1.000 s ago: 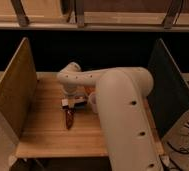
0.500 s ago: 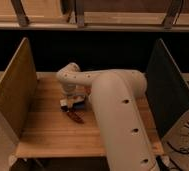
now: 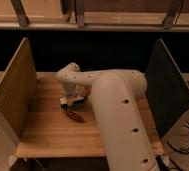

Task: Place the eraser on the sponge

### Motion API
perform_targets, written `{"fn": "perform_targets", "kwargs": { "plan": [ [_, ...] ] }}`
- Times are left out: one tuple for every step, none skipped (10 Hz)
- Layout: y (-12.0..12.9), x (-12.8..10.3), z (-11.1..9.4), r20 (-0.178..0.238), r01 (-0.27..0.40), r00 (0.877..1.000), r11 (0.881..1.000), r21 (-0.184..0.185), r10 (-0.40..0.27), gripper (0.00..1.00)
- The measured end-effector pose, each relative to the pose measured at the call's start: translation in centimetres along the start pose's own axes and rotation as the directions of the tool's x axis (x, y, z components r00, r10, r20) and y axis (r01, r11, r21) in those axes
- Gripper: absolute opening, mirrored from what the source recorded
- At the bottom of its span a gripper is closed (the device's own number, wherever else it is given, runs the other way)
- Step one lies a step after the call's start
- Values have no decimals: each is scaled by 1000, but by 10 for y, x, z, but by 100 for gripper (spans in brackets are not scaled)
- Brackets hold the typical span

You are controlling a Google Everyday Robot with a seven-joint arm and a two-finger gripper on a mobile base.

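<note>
— Comparing with a second ago, we see the dark red object [image 3: 74, 116] turned aslant; the gripper [image 3: 73, 95] hovers low over the sponge [image 3: 73, 103].
— And the eraser?
— Hidden there; we cannot tell the gripper's hold, nor whether the eraser is placed.
</note>
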Motion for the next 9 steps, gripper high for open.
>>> {"fn": "perform_targets", "kwargs": {
  "plan": [
    [0, 0, 0, 0, 0, 1000, 1000, 0, 0, 32],
    [0, 0, 0, 0, 0, 1000, 1000, 0, 0, 32],
    [0, 0, 0, 0, 0, 1000, 1000, 0, 0, 32],
    [0, 0, 0, 0, -1, 1000, 1000, 0, 1, 31],
    [0, 0, 0, 0, -1, 1000, 1000, 0, 1, 26],
    [0, 0, 0, 0, -1, 1000, 1000, 0, 1, 18],
    [0, 1, 0, -1, -1, 1000, 1000, 0, 1, 11],
    [0, 1, 0, -1, -1, 1000, 1000, 0, 1, 10],
    [0, 1, 0, -1, -1, 1000, 1000, 0, 1, 15]
  ]
}}
